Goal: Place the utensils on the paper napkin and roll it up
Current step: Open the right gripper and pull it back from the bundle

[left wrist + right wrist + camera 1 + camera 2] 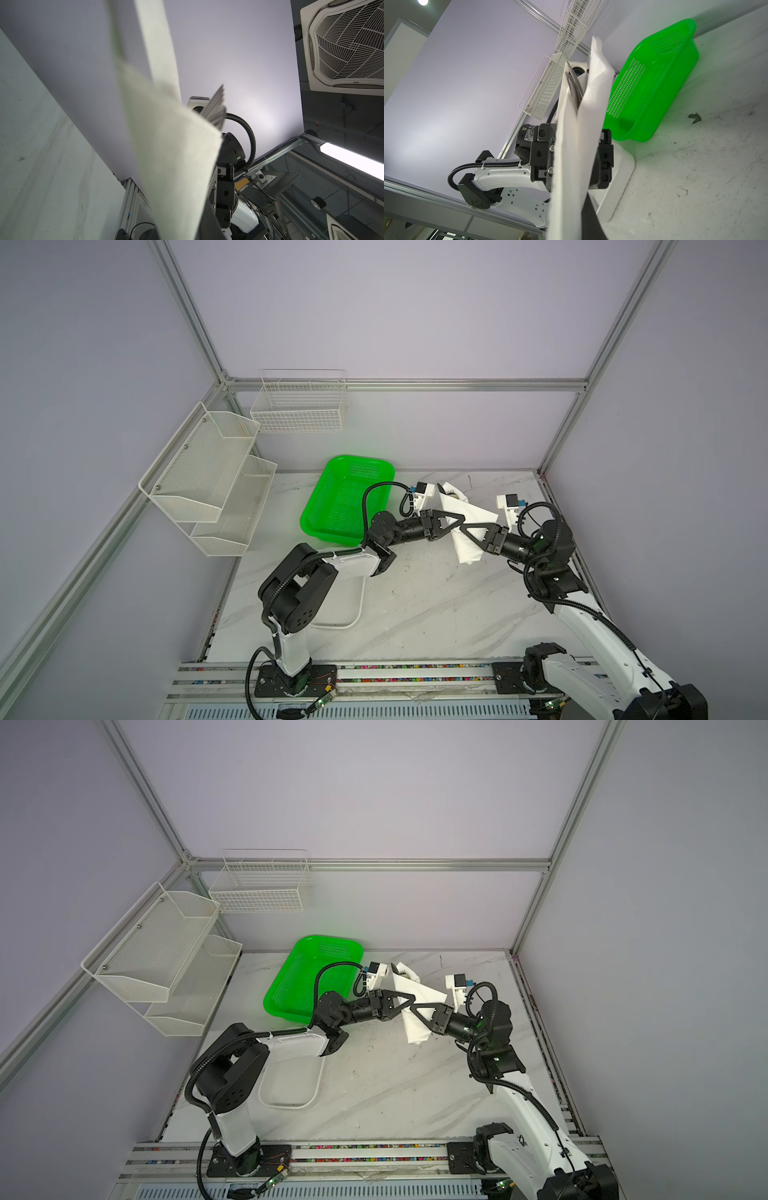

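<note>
Lilac-grey walls [415, 323] framed in aluminium enclose a white marbled tabletop [415, 605]; two black-and-white arms rise from a rail at its near edge, the left arm [291, 605] and the right arm [590, 622] bending inward until their tips meet over the far half of the table; a two-tier white mesh shelf [208, 481] hangs on the left wall and a white wire basket [299, 406] on the back wall; a green perforated basket [345, 497] sits on the table by the back wall, left of centre; a white tray [291, 1081] lies partly under the left arm; the paper napkin [467, 547], loosely rolled into a slanting bundle, is held above the table between the two tips; the right gripper [462, 527] is clamped on the bundle's middle; the left gripper [457, 522] reaches the same spot from the opposite side, though whether its jaws press the paper cannot be told; the utensils [574, 89] sit inside the roll, dark metal ends poking from its upper, open end, with what look like fork tines [216, 108] among them.
</note>
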Robot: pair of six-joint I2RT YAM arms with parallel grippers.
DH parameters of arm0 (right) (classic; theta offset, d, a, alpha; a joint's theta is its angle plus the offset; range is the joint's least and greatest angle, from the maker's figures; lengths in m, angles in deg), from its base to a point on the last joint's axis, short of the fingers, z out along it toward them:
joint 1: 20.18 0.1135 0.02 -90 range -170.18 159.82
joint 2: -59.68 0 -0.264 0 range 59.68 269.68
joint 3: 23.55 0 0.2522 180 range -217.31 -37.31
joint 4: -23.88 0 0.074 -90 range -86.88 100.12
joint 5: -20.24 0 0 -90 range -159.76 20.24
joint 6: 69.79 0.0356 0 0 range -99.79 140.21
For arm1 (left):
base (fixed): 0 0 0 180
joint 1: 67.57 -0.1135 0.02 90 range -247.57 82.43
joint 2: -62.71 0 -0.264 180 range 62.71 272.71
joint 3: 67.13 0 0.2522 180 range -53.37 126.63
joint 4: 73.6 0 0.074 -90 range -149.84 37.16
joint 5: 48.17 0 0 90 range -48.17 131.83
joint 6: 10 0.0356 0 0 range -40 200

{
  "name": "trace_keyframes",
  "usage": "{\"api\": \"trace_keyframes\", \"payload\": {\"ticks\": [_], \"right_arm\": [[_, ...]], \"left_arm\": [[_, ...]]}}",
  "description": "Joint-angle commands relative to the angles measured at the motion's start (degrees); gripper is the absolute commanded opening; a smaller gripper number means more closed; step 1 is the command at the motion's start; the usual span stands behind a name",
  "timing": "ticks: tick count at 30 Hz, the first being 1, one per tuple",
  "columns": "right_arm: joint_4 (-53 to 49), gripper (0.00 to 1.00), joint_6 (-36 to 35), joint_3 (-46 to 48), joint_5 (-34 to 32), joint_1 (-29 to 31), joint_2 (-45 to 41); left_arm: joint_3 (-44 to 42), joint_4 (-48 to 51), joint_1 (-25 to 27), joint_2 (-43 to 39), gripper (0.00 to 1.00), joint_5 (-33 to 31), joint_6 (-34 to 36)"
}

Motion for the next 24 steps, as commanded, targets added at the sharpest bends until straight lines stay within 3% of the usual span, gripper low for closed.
{"api": "trace_keyframes", "payload": {"ticks": [1, 12, 20, 24], "right_arm": [[0.34, 0.15, -1.85, -0.77, 0.52, 0.23, -0.22], [-6.87, 0.38, -2.09, -1.53, -7.44, 0.2, -5.13], [-22.28, 0.49, -5.36, -6.3, -21.15, 0.07, -10.84], [-35.28, 0.51, -9.0, -13.1, -33.56, 0.12, -14.03]], "left_arm": [[2.09, -3.9, 0.05, -0.53, 0.12, -0.45, 0.33], [1.24, -4.72, -0.39, -2.89, 0.08, -0.96, 1.76], [-0.72, -5.03, -1.16, -5.17, 0.07, -1.81, 3.02], [-1.37, -5.51, -1.62, -5.83, 0.07, -1.82, 3.14]]}}
